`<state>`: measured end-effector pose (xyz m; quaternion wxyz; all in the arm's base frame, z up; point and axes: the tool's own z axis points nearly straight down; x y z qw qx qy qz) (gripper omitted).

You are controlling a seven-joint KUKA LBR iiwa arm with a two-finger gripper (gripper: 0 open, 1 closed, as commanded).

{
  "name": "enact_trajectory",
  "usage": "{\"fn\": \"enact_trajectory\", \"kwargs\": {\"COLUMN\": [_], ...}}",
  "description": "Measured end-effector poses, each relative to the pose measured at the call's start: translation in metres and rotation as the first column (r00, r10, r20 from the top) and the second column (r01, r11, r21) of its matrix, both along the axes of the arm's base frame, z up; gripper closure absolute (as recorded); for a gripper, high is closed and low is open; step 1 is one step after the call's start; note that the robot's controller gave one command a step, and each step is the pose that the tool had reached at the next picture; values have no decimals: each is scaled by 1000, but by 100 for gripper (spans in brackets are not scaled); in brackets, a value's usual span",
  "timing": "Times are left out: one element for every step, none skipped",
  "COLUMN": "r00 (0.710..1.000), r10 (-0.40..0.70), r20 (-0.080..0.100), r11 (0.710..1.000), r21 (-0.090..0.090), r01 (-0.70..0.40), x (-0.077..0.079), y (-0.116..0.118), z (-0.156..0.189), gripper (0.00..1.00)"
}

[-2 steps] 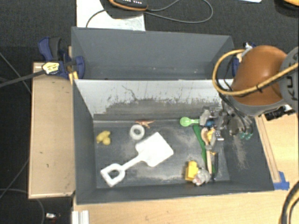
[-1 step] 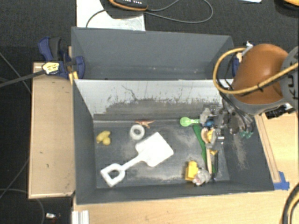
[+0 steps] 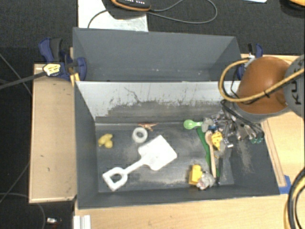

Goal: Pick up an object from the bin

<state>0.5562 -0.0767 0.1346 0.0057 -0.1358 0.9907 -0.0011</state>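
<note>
Nothing looked lifted out of the grey bin [image 3: 86,142], so the pick seemed not yet finished. The arm [image 3: 259,87] reached in low at the right side. A white toy shovel [image 3: 155,157] lay in the middle of the floor, well apart from it. A green spoon [image 3: 191,124] lay just left of the fingers [image 3: 224,138], and a yellow block [image 3: 195,174] lay nearer to the front. A small yellow piece [image 3: 217,140] sat right at the fingers. Whether they were open or closed I could not tell. In my judgement, a sure grasp and the lifting remained to do.
</note>
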Motion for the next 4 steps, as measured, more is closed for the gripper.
{"fn": "enact_trajectory", "kwargs": {"r00": [997, 908, 848, 711], "r10": [73, 418, 530, 703], "r20": [-6, -7, -4, 0], "r11": [997, 908, 848, 711], "r21": [1, -1, -5, -12], "r01": [-73, -419, -530, -703], "x": [8, 1, 12, 15], "y": [-34, -30, -36, -20], "z": [-2, -15, -66, -63], "gripper": [0, 0, 0, 100]}}
